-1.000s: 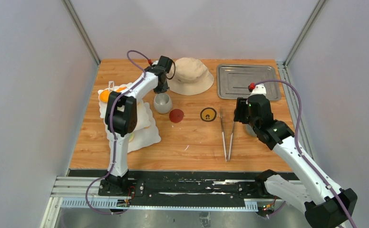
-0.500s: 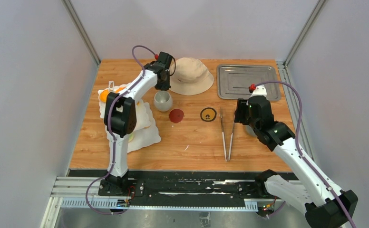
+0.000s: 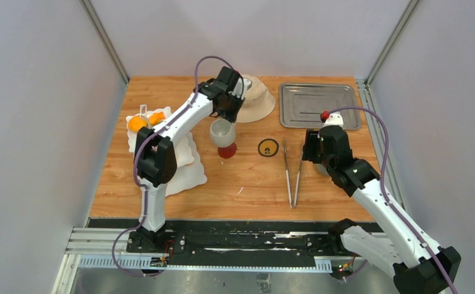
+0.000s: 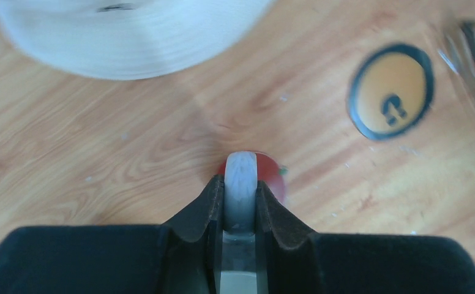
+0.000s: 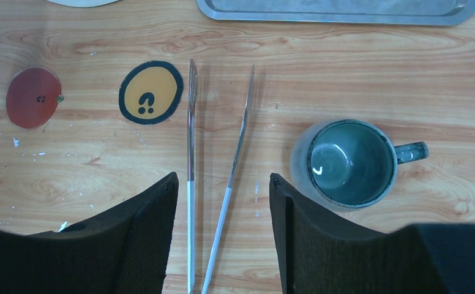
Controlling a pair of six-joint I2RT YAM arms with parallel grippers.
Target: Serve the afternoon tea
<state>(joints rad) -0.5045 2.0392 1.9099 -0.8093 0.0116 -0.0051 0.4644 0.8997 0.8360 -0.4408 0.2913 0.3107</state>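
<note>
Over red coaster: left gripper pinching mug handle.

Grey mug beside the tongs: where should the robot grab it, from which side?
Probably by the rim, from straight above: the grey mug stands upright with its mouth open, so one finger can slip inside the wall, one outside. Its handle is small, likely a poorer hold.

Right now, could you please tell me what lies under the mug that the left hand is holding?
A red coaster shows beneath the mug in the left hand. The mug covers part of it; whether they touch cannot be told.
</note>
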